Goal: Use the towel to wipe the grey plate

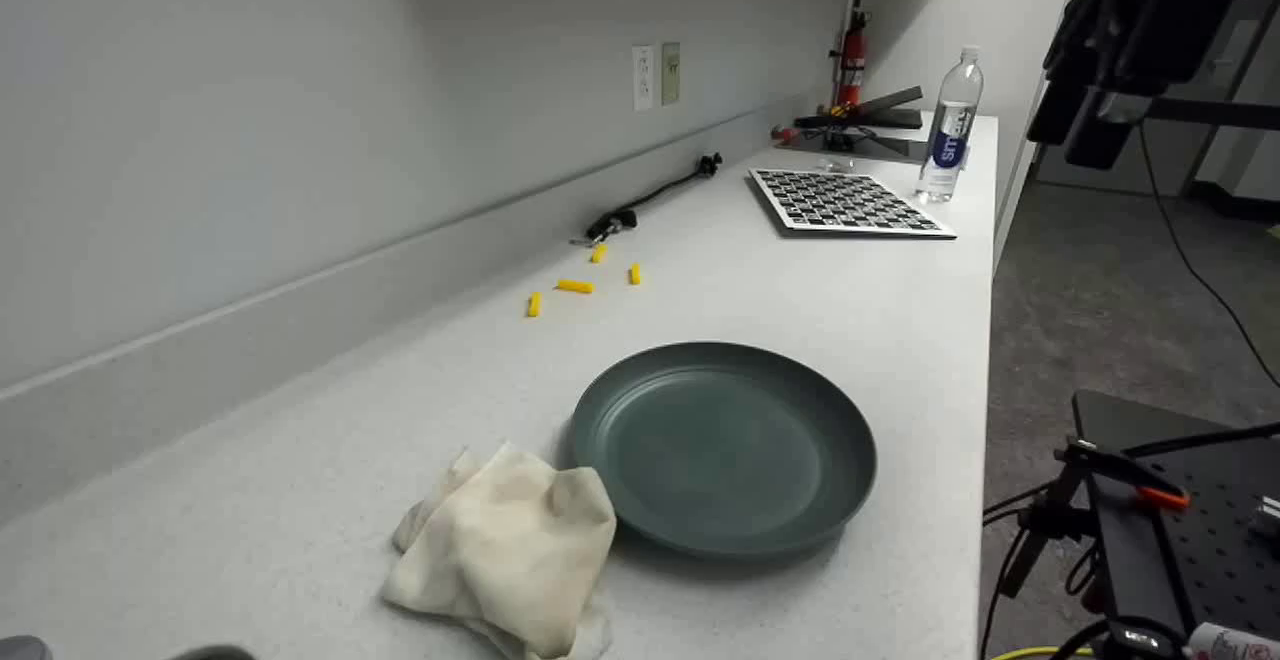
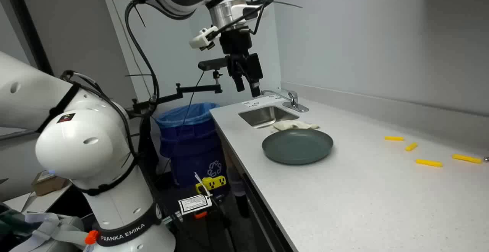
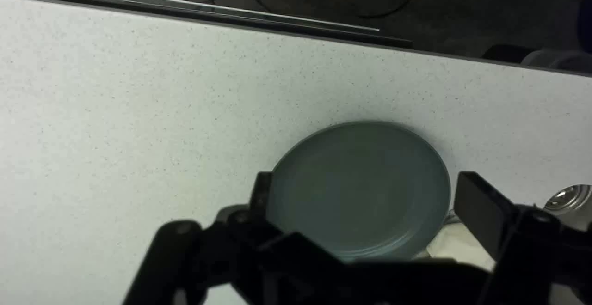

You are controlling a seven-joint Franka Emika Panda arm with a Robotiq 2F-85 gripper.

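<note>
Glossy white, this Panda arm [image 2: 72,156], dimpled with oval recesses [image 2: 91,140], black cables [image 2: 146,59] strapped along it! A little dark sticker [image 2: 65,118], FRANKA EMIKA in white capitals on the black base band [image 2: 128,233], a silver wrist collar [image 2: 222,14], and a black, two-fingered hand [image 2: 247,90]!

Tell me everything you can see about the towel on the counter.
The towel is a cream, soft-looking cloth with faint tan-looking patches. It lies crumpled in a loose heap, its folds bunched into uneven peaks. It rests on the pale counter beside the grey plate, on the side toward the sink. In both exterior views towel and plate overlap, but I cannot tell whether they touch. The open hand hangs clear of it.
</note>
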